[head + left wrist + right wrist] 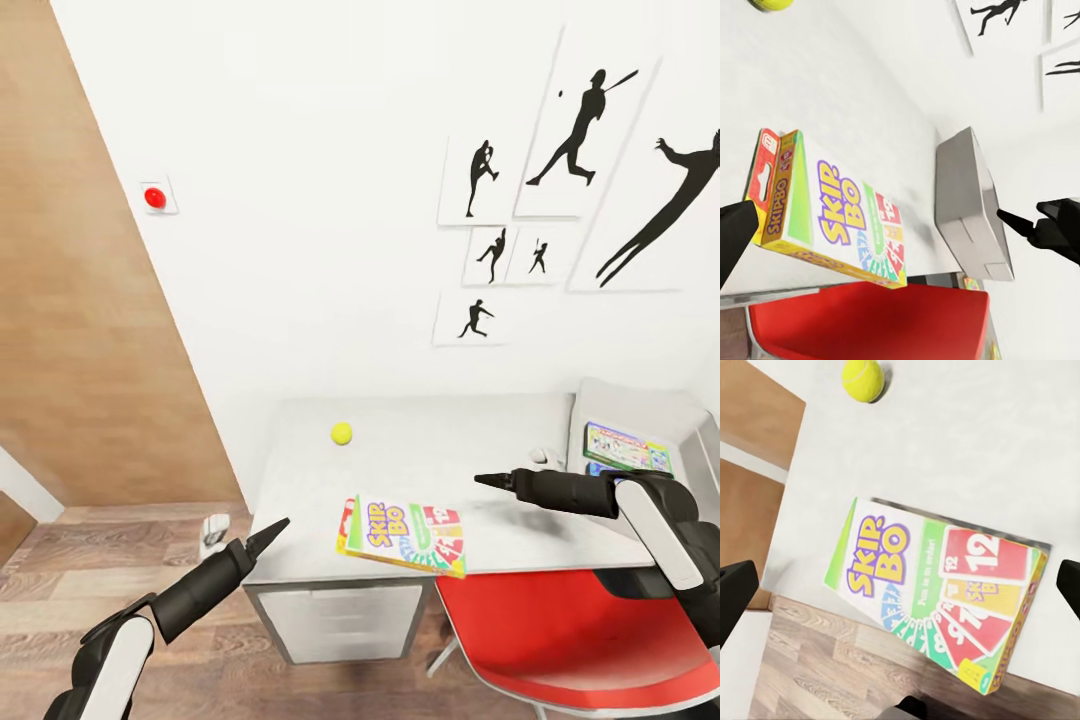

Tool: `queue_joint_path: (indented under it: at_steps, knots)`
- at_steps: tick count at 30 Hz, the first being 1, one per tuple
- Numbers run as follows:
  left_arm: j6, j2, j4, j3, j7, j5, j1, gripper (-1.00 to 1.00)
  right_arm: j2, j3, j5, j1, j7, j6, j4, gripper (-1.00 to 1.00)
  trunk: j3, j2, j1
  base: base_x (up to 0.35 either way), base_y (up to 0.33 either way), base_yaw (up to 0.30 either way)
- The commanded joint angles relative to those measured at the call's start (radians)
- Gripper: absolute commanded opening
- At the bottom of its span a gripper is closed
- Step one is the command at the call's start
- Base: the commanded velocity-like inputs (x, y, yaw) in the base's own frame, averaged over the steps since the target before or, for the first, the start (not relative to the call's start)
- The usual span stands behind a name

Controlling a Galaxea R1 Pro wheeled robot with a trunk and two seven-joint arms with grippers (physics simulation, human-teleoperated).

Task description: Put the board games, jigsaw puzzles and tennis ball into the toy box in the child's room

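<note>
Because the board game (403, 535) lies at the near edge of the table (430, 450) with part of it hanging out over the floor, the main risk from here is knocking it off. A push from the far side, or a finger coming down on the overhanging end, would tip it onto the floor or onto the red chair (580, 640) just below and to the right. A grasp would more safely start by drawing the box back onto the table or closing on its two long sides.

The tennis ball (342, 433) sits farther back and to the left on the table, well apart from the box. It would roll at the slightest touch, and nothing stands between it and the left edge.

The toy box (640, 420) stands at the right end of the table with a colourful flat box already showing inside it. A carried item could catch on its near wall if brought in too low.

The left gripper (268, 537) hovers at the near left corner of the table, its fingers parted, holding nothing. The right gripper (495, 482) hangs above the table to the right of the board game; its fingers are parted in the wrist view and hold nothing.

The box reads "SKIP-BO" in yellow letters on top and "SKIPBO" on its side (776, 206). Printed cards show "12" (982, 553). Smaller print is too fine to read.
</note>
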Motion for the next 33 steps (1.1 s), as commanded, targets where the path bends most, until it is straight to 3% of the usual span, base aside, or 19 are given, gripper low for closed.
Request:
queue_joint_path:
  at_steps: [1,14,33]
  knots:
    - [0.007,0.0,0.0,0.002,-0.001,0.004,0.0,1.0,-0.001,0.0,0.009,-0.001,0.009,0.001,0.0,1.0,0.0,-0.002,0.001,0.0,0.0,0.015]
    - [0.007,0.001,0.0,0.003,0.0,0.004,0.001,1.0,-0.004,-0.003,0.007,-0.001,0.009,0.001,0.0,1.0,0.021,-0.002,0.001,0.0,0.0,-0.011]
    - [0.007,0.002,0.0,0.003,0.0,0.004,0.001,1.0,0.005,0.004,0.006,0.0,0.009,0.001,0.002,1.0,0.05,-0.002,0.001,0.0,0.0,-0.135]
